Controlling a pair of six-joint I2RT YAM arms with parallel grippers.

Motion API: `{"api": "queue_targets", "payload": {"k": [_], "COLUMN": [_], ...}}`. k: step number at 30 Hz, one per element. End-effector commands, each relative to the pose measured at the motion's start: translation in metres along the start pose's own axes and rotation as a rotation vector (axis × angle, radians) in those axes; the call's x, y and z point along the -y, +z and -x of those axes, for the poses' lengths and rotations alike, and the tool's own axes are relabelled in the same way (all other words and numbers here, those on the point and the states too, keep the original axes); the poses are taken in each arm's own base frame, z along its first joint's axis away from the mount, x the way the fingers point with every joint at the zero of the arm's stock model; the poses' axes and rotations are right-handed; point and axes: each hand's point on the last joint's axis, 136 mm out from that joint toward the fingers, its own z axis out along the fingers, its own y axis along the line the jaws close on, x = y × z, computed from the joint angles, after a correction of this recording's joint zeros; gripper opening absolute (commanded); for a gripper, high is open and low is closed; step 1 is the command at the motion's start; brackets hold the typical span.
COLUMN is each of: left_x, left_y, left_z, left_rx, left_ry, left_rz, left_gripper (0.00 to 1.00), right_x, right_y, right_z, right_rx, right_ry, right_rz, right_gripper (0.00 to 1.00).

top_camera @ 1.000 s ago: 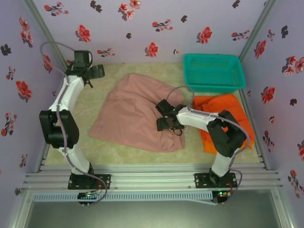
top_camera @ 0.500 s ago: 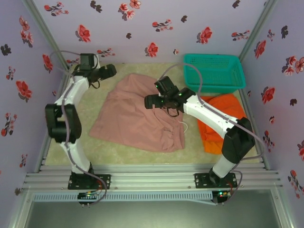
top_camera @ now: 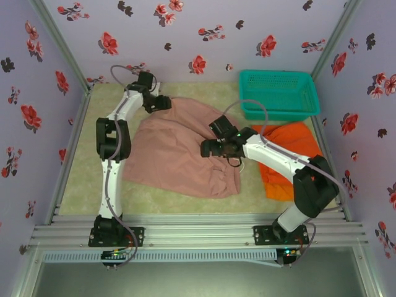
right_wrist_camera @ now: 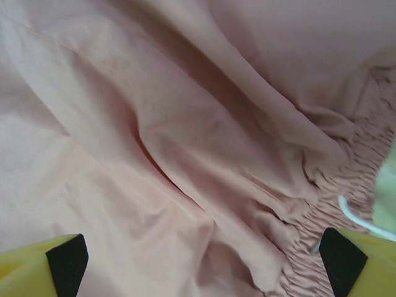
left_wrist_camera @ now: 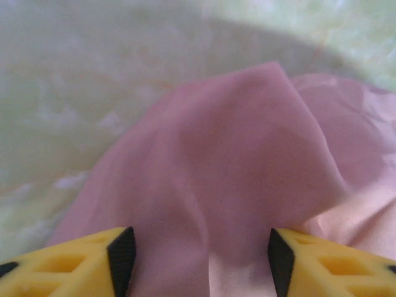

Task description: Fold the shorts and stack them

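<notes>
Reaching across since a second ago, the left fingers (left_wrist_camera: 121, 255) are straddling the far corner of the pink shorts (top_camera: 176, 148) lying spread on the surface (top_camera: 86, 185), apart, poised to pinch; the right fingers (right_wrist_camera: 67, 263), spread wide, are hovering over the waistband (right_wrist_camera: 349, 173).

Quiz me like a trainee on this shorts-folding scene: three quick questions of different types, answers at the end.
1. True or false: the teal plastic mesh basket holds a pair of shorts.
2. The left pincer is at which part of the dusty pink-beige cloth shorts? A) far corner B) near hem C) drawstring
3. Which garment lies on the table just nearer than the basket?
Key: 1 false; 2 A; 3 the bright orange cloth shorts.
</notes>
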Motion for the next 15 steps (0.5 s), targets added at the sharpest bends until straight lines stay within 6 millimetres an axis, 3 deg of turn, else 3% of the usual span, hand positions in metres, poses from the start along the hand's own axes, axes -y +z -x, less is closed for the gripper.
{"api": "queue_targets", "payload": {"k": [1, 2, 3, 6, 7, 11, 15], "left_x": [-0.002, -0.002, -0.002, -0.002, -0.002, -0.009, -0.013], "left_y": [0.009, 0.008, 0.007, -0.019, -0.036, -0.120, -0.187], "left_z": [-0.016, -0.014, -0.012, 0.007, 0.017, 0.057, 0.072], "left_rx": [-0.068, -0.064, -0.056, 0.015, 0.057, 0.306, 0.534], "left_ry": [0.013, 0.014, 0.016, 0.046, 0.070, 0.166, 0.231], "left_rz": [0.005, 0.007, 0.013, 0.065, 0.101, 0.301, 0.430], "left_gripper": [0.39, 0.25, 0.16, 0.06, 0.01, 0.00, 0.00], "right_x": [0.009, 0.011, 0.012, 0.014, 0.016, 0.020, 0.021], "right_y": [-0.009, -0.008, -0.007, -0.003, -0.001, 0.012, 0.025], "right_z": [0.004, 0.002, 0.001, -0.001, -0.002, -0.008, -0.016], "right_rx": [0.051, 0.050, 0.049, 0.047, 0.044, 0.019, -0.017], "right_ry": [0.050, 0.054, 0.055, 0.061, 0.062, 0.064, 0.071], "right_rz": [-0.005, -0.007, -0.006, -0.012, -0.018, -0.041, -0.046], "right_gripper": [0.99, 0.99, 0.99, 0.99, 0.99, 0.99, 0.99]}}
